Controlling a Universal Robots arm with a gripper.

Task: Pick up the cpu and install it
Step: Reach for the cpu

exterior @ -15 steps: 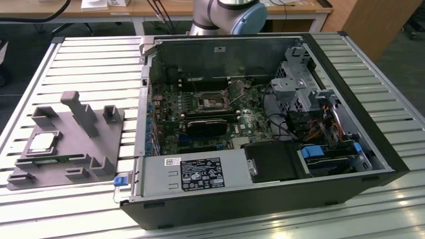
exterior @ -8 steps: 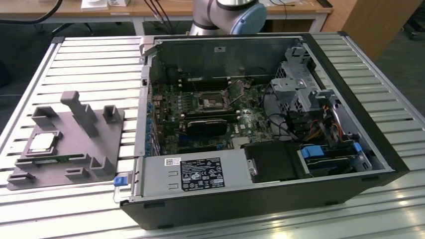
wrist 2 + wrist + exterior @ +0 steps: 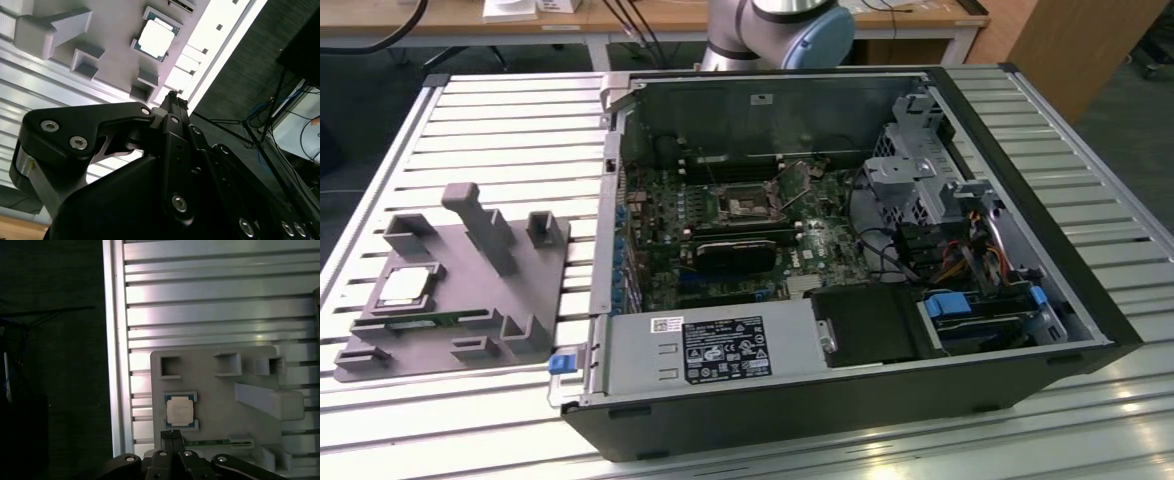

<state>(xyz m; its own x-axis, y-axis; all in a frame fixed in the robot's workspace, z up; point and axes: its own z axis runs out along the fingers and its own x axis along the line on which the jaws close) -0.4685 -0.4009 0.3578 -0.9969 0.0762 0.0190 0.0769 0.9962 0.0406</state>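
The cpu [image 3: 406, 286] lies in the fixture [image 3: 531, 285], exterior view's left of the case [image 3: 854, 400]

The cpu [image 3: 404, 286] lies open from above, tall fixture posts [image 3: 483, 225] standing near it

no text can be read anywhere. a large white label [image 3: 727, 352] lies on the psu [image 3: 634, 370], with dark print and rows of small symbols too fine to make out. just beside it is a small white sticker [image 3: 667, 323] with a striped mark like a barcode. another pale sticker [image 3: 761, 98] sits on the inner wall of the case [image 3: 854, 405], also illegible. in the first wrist view the cpu [image 3: 179, 410] has faint grey lines of print on its lid, unreadable.
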